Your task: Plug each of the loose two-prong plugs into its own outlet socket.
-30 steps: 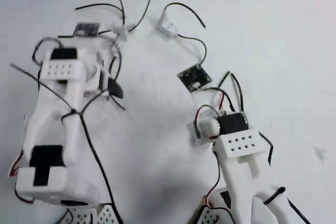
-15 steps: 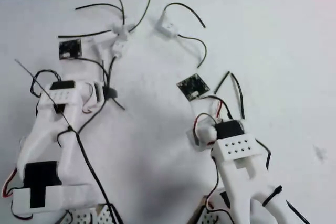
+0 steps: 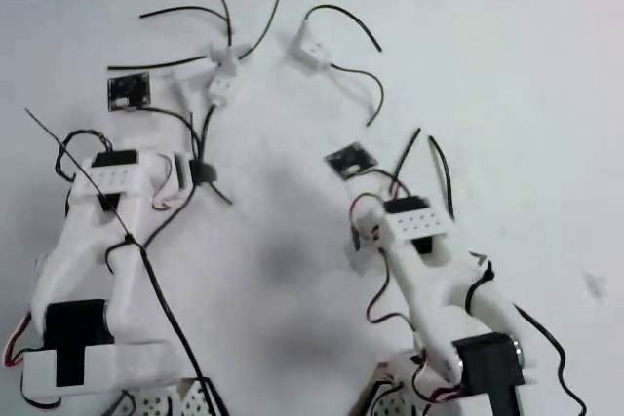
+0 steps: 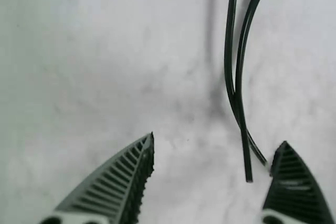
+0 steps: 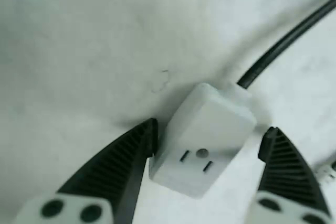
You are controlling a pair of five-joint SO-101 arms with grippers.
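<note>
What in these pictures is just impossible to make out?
Right wrist view: the black cable from the outlet socket runs off the edge; its far end is cut off.
Left wrist view: two black wires leave the frame; what they join is unseen.
High view: the white connectors are too small to tell if a plug is seated.

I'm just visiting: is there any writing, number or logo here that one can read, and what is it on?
No text here can be read.
The socket: its face has two slots and a round hole, and no print.
The dark squares: any marks on them are too small to read.
</note>
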